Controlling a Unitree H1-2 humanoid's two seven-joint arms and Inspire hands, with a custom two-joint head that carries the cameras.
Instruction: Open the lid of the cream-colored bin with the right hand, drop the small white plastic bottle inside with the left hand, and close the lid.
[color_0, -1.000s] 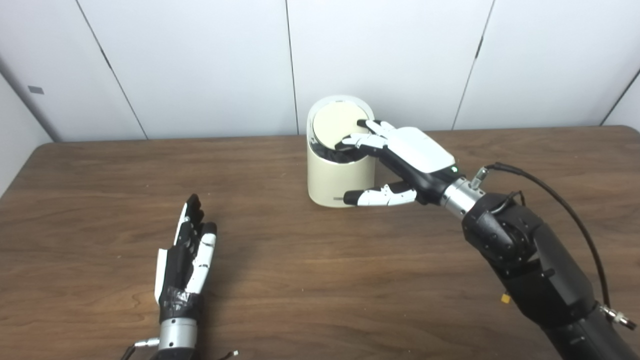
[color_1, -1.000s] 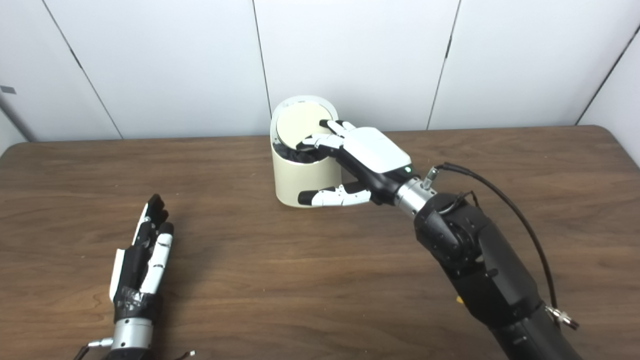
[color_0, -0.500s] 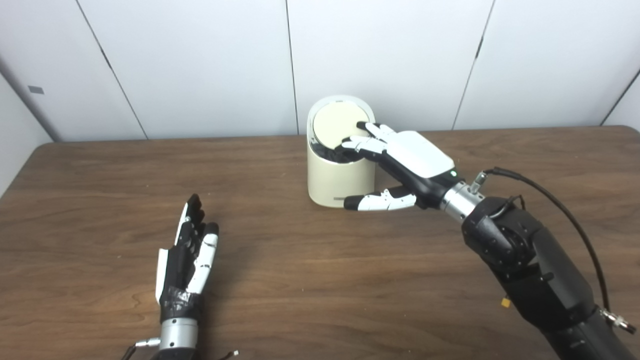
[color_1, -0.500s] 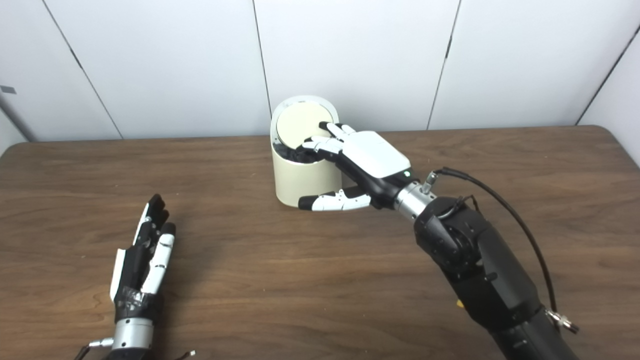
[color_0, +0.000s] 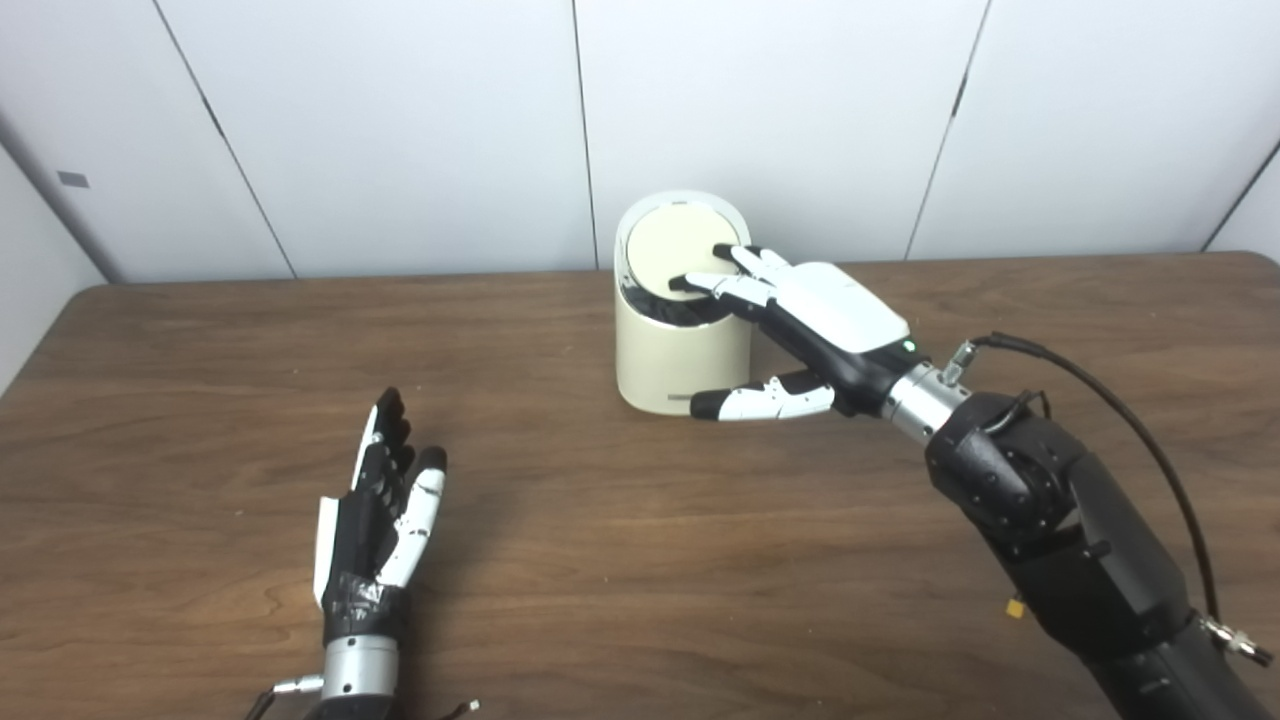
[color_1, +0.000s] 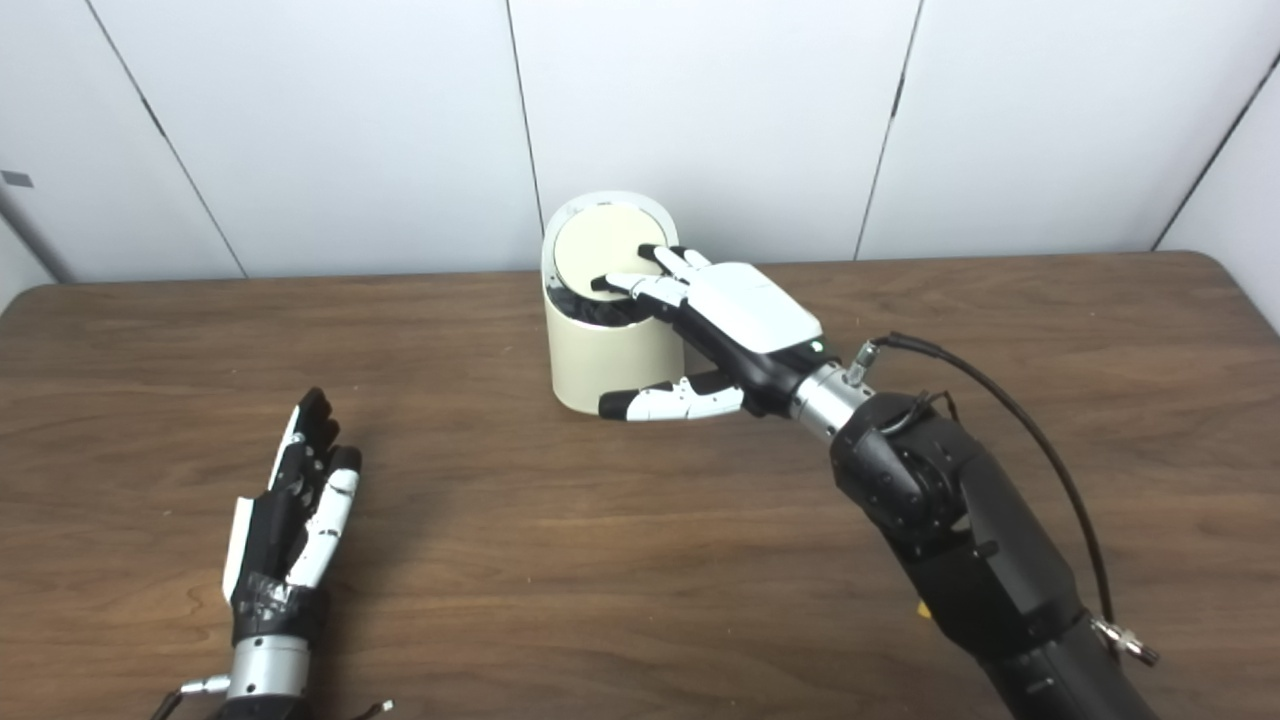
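Note:
The cream-colored bin (color_0: 670, 360) stands at the back middle of the table. Its round lid (color_0: 670, 245) is tilted up, with a dark gap at the front of the opening. My right hand (color_0: 800, 320) is open, its fingers (color_0: 725, 285) lying on the lid's lower right edge, and its thumb (color_0: 755, 403) stretched out in front of the bin's base. My left hand (color_0: 380, 510) is open and empty, palm turned inward, low at the front left of the table. No white bottle shows in either view.
The brown wooden table (color_0: 600, 560) runs across the whole view, with white wall panels behind. A black cable (color_0: 1130, 420) loops over my right forearm.
My right hand's fingers have slid a little to the left over the lid's lower edge. The thumb of my left hand has spread slightly outward. The bin has not moved.

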